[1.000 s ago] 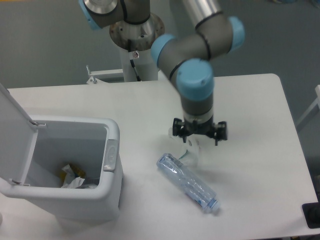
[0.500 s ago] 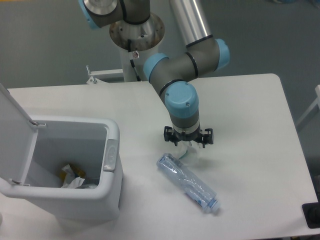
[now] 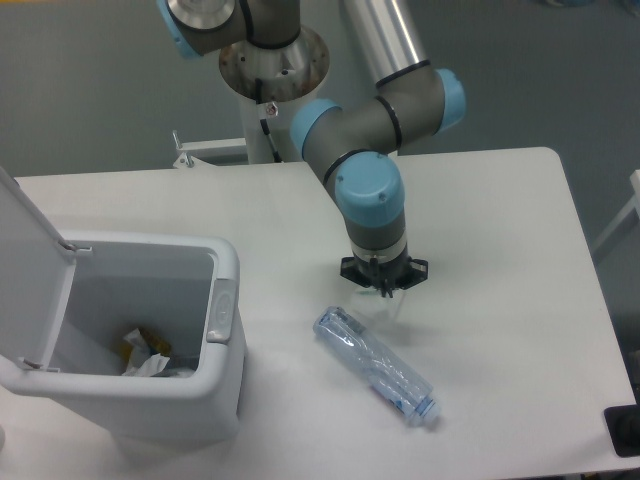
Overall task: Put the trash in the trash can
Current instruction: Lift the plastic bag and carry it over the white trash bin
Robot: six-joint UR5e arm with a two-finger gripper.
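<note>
Gripper [image 3: 385, 290] is moving right over the wrapper [image 3: 385, 303], jaw state can't be told; bottle [image 3: 377, 367] is laid diagonally just below, bin [image 3: 222, 300] far left.

A robotics lab: pedestal-mounted arm [image 3: 375, 110] at a bare white table [image 3: 500, 250], grey floor [image 3: 90, 80]

White table [image 3: 520, 220], rounded corners; grey-blue floor [image 3: 80, 90] behind; even light.

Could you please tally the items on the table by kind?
Crushed clear plastic bottle: 1
Small translucent whitish plastic wrapper under the gripper: 1
Light grey rectangular plastic bin, lid open: 1
Total: 3
</note>
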